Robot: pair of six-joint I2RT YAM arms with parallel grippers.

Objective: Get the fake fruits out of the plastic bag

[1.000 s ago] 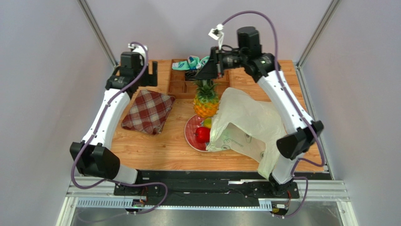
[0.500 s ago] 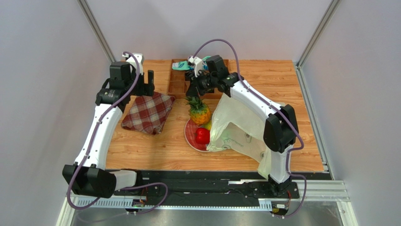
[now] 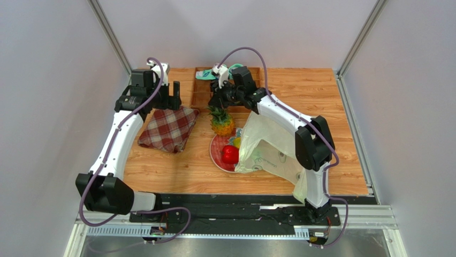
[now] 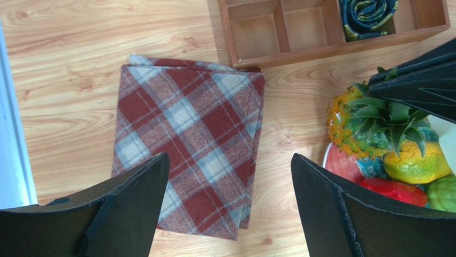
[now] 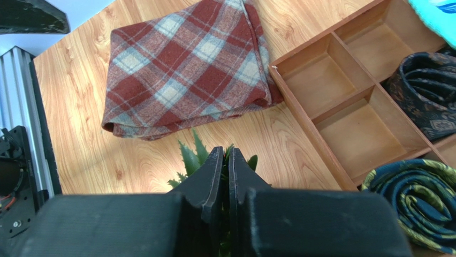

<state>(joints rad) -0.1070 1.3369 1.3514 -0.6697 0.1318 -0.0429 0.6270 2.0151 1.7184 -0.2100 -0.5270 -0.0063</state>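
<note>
Top view. Shows the right gripper pinched onto the green crown of the pineapple, with the fruit upright at the far rim of the red plate. Cannot tell whether it touches the plate. Puts the red bell pepper on the plate, right at the mouth of the plastic bag, which slumps across the plate's right side and the table. Places the left gripper above the far edge of the plaid cloth, apart from it, fingers spread wide on nothing. Sets the wooden tray just behind the pineapple, teal socks at its back.

Left wrist. Frames the cloth between the widely parted fingers of the left gripper. Shows the tray touching the cloth's far corner, with a dark rolled necktie in one compartment. At the right, crowds the mango, pepper and green round piece together on the plate, with the pineapple at its far rim and the right gripper over the leaves.

Right wrist. Shows the right gripper with fingers pressed together on crown leaves; hides the fruit's body. Beyond, lays out the cloth and the tray beside it.
</note>
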